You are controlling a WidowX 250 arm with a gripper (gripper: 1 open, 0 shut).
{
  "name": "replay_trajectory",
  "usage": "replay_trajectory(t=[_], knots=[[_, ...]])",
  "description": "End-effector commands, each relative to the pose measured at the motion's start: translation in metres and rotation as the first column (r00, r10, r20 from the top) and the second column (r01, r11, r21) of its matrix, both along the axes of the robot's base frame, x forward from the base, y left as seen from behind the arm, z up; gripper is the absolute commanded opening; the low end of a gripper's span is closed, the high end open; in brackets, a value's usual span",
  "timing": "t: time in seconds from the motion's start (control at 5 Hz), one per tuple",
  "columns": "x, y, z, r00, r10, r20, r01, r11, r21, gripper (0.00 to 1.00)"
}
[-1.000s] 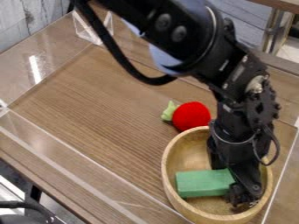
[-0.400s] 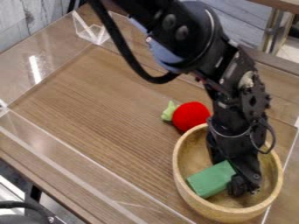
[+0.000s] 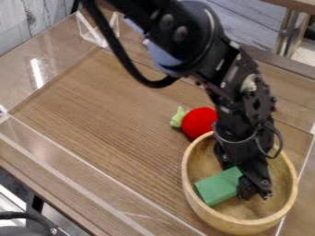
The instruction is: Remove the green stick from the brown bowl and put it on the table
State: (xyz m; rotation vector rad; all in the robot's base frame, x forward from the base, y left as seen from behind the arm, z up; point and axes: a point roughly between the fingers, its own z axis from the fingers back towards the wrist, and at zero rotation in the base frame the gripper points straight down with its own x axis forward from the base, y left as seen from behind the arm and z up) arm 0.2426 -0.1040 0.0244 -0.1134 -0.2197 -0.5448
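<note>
The brown bowl point(image 3: 204, 208) sits on the table point(image 3: 99, 111) at the lower right. Inside it lies the green stick point(image 3: 218, 186), tilted, with its right end up against my gripper. My gripper point(image 3: 252, 184) points steeply down into the bowl, its dark fingers at the stick's right end. The black fingers hide that end, so whether the jaws have closed on the stick does not show.
A red strawberry toy point(image 3: 200, 121) with green leaves lies on the table just behind the bowl's rim. Low clear plastic walls point(image 3: 31, 69) border the tabletop. My bulky black arm point(image 3: 185, 41) reaches in from the top.
My gripper has moved back slightly in the bowl and is still against the green stick. The stick has turned from lying level to tilted, and the bowl has shifted a little.
</note>
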Motion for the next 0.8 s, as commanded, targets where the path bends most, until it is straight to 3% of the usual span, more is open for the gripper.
replay_trajectory(t=[0.0,0.6], knots=[[-0.006,0.013,-0.002,1.000,-0.015,0.003,0.015,1.000,0.000,0.00],[-0.015,0.009,0.020,0.998,0.061,-0.009,-0.061,0.998,-0.003,0.00]])
